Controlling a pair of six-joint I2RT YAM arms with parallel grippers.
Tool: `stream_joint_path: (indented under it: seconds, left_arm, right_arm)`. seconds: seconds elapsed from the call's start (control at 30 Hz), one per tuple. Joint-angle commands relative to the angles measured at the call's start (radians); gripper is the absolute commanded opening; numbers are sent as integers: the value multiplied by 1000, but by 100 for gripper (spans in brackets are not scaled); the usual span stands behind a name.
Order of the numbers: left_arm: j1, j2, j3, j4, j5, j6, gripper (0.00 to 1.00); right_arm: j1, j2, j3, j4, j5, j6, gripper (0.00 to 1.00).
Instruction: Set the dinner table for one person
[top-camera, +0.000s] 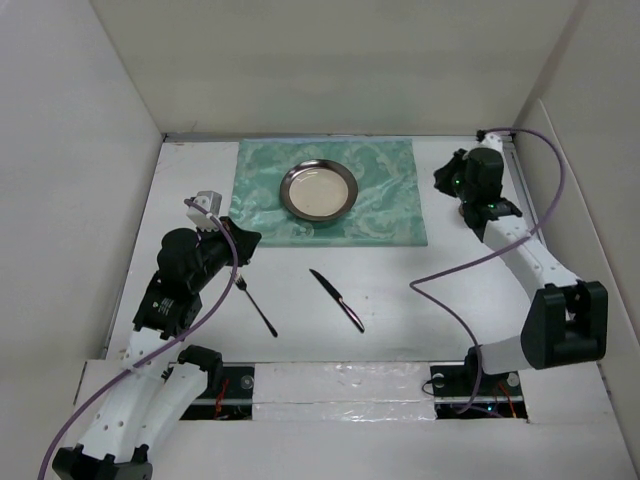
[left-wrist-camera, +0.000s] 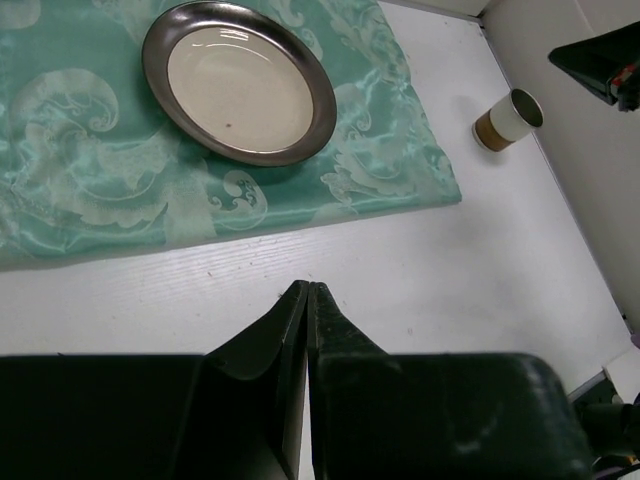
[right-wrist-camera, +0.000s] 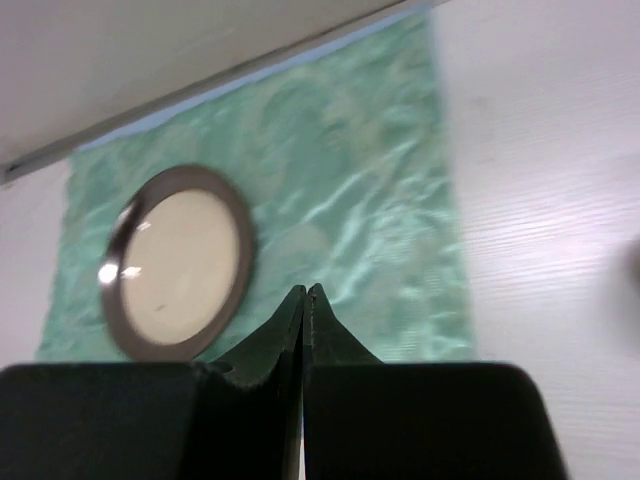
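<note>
The dinner table is a white top with upright white panels. A green marbled placemat lies at its back middle, and a cream plate with a dark metal rim rests on the mat. A fork and a knife lie on the bare table in front of the mat. My left gripper hovers shut and empty high above the table; from its wrist the plate is ahead. My right gripper is shut and empty beside the mat's right edge, pointing at the mat.
A small metal cup, white with a brown band, stands on the table right of the mat near the right panel; the right arm hides it from above. White walls close in the left, right and back. A purple cable loops over the table's right part.
</note>
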Motion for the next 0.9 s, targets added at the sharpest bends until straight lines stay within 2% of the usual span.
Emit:
stream_joint_path:
  seconds: [0.0,0.03,0.1,0.13,0.17,0.23,0.4,0.7,0.87]
  left_arm:
    - [6,-9,34,37,28,7,0]
    - [6,-9,34,37,32,7,0]
    - [6,-3,37,37,23,5,2]
    - [6,-1,37,34,20,5,5]
    - [6,-3,35,34,20,5,7]
    - [6,-12,32,36,28,5,13]
    - [6,4,31,43,46,4,16]
    - [6,-1,29,43,48,2,18]
    - [6,-1,23,48,63,-1,18]
  right_arm:
    - [-81,-53,1,-138,248,-120,4]
    - [-97,-44,8,-187,265,-134,13]
    - [-109,-36,24,-210,289,-138,24]
    - [-132,-30,22,-194,324,-147,37]
    - [-142,-4,22,-180,335,-157,43]
    - [-184,54,80,-228,305,-167,48]
    - [-194,215,189,-261,283,-178,49]
    - [-194,361,294,-261,352,-186,46]
    - [-174,475,373,-282,430,-207,25]
